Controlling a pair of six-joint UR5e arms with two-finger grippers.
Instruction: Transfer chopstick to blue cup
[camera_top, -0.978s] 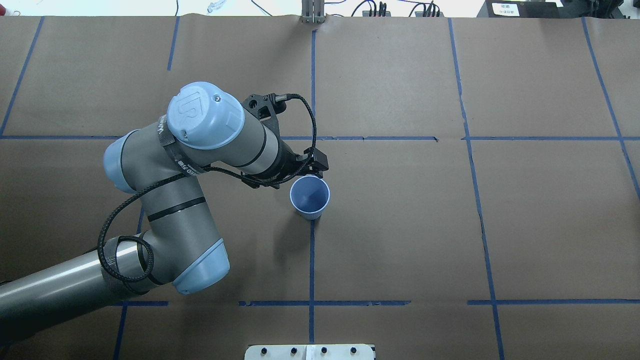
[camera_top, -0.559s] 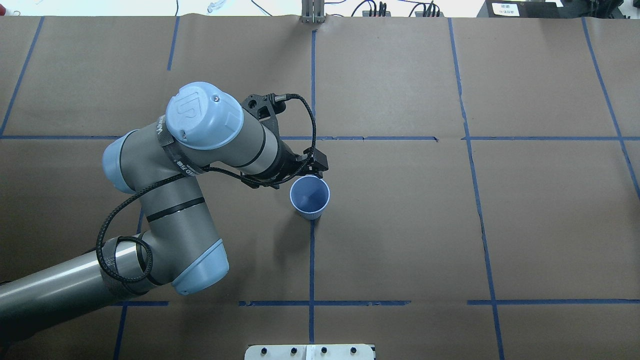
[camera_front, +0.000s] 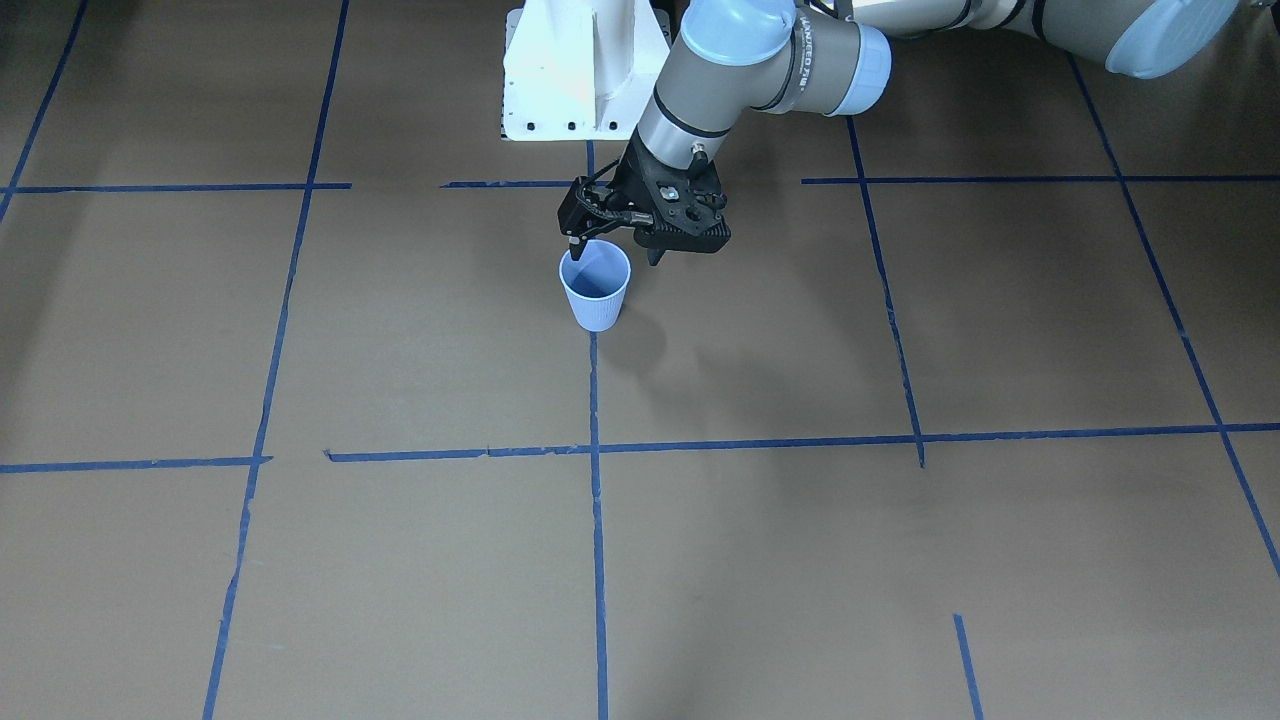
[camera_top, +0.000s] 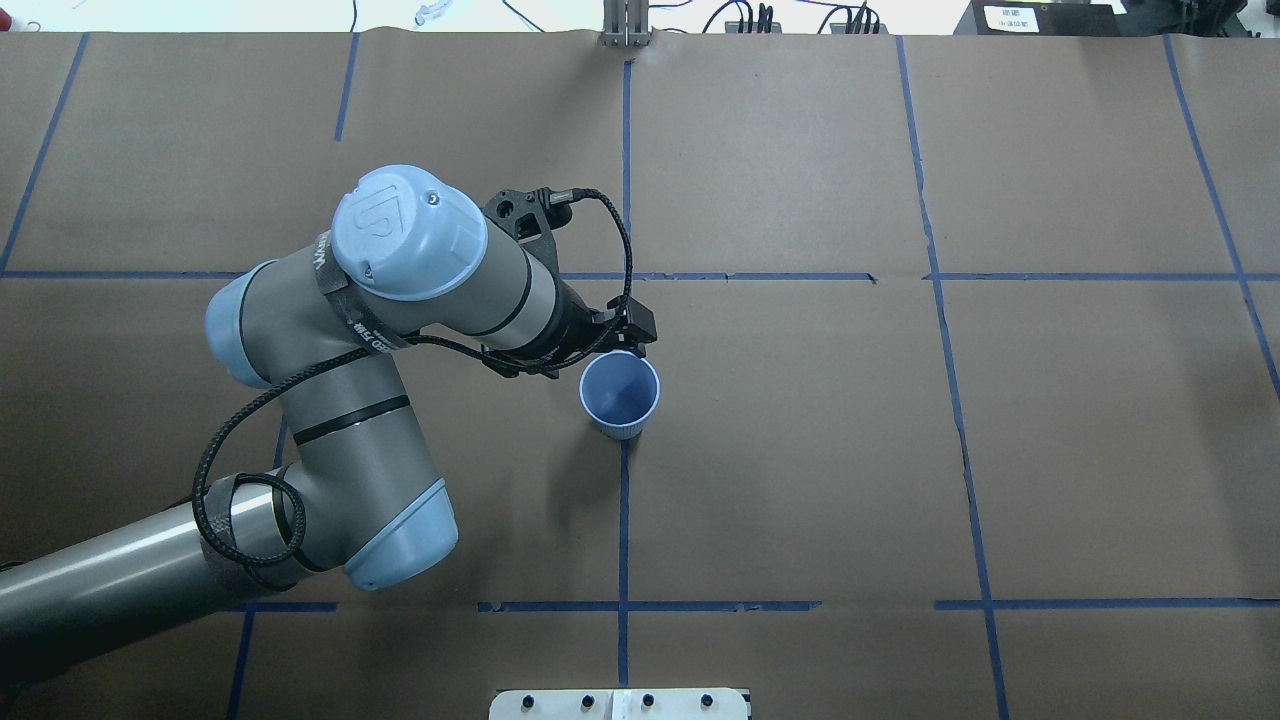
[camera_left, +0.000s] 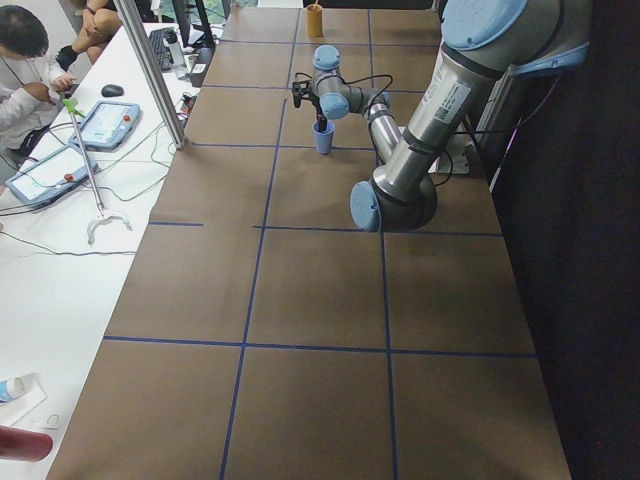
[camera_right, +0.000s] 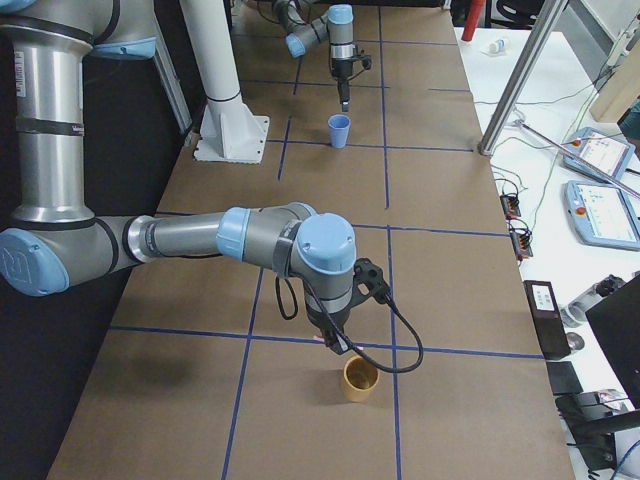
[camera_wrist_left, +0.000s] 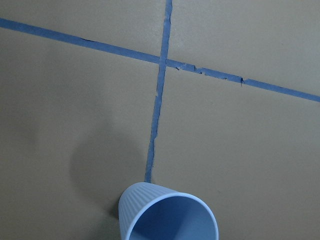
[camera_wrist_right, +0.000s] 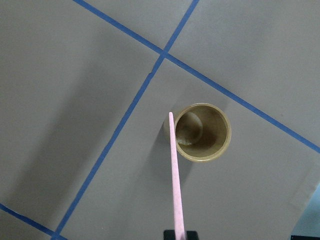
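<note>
Right gripper (camera_wrist_right: 180, 234) pinches the chopstick (camera_wrist_right: 175, 175) tip-down, well apart from the blue cup (camera_front: 597, 305); left gripper (camera_front: 613, 250) hangs beside it, fingers spread.

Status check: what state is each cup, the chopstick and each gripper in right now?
blue cup: upright, empty.
tan cup: upright, empty.
chopstick: held in right gripper, tip by tan cup rim.
right gripper: shut on chopstick.
left gripper: open, empty, by blue cup rim.

chopstick (camera_wrist_right: 174, 175): end at right gripper (camera_wrist_right: 180, 235) cut off by frame edge | blue cup (camera_wrist_left: 167, 215): side nearest left gripper (camera_front: 614, 250) cropped
</note>
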